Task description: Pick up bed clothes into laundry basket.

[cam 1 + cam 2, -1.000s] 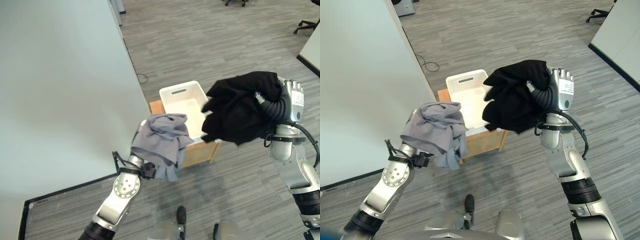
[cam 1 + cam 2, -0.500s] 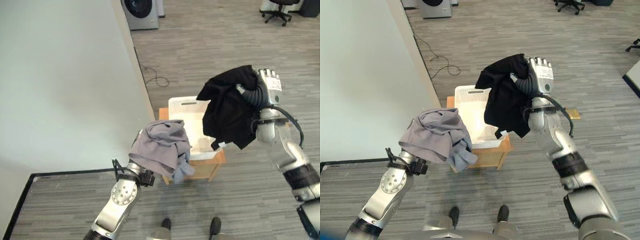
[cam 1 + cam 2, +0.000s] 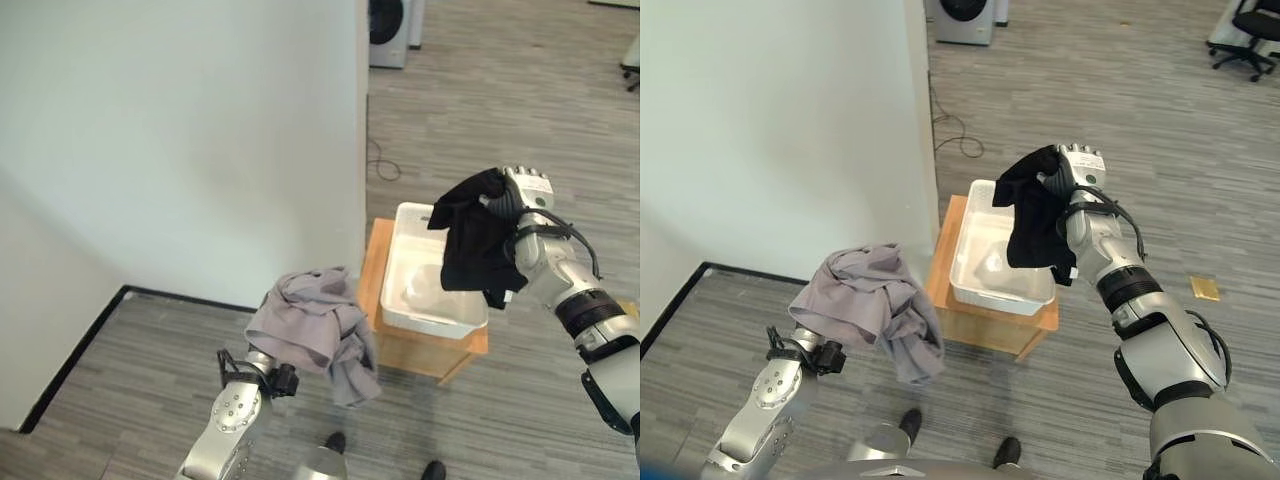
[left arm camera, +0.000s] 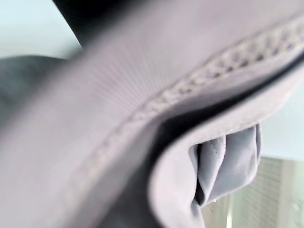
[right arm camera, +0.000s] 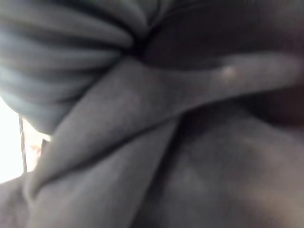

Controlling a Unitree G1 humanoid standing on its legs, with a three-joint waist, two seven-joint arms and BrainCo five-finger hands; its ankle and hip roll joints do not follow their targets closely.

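On the left, a big pale wall (image 3: 180,140) stands over the grey wood-look floor (image 3: 1120,120). Near its foot, the left hand (image 3: 285,378) is raised under a bundle of grey cloth (image 3: 310,330) that drapes over it and hangs down on the near side; the cloth covers the fingers, so I cannot tell how far they are closed or spread. In the left wrist view the grey cloth lies right across the camera, with a stitched hem and folds showing. To the right of the grey bundle, a low wooden stand (image 3: 420,345) sits against the end of the wall, and a white laundry basket (image 3: 405,300) rests on top of it. The inside of the basket is white, with a rounded pale shape on its floor that I cannot make out. Farther right, the right hand (image 3: 1080,170) is held up above the basket's right side, its fingers curled round a black garment (image 3: 1032,215), which hangs down from the grip over the basket's far right part. The right wrist view has dark cloth bunched close against the hand's ribbed cover. At the far edge of the floor stands a washing machine (image 3: 962,15), and an office chair (image 3: 1240,25) shows at the far right.
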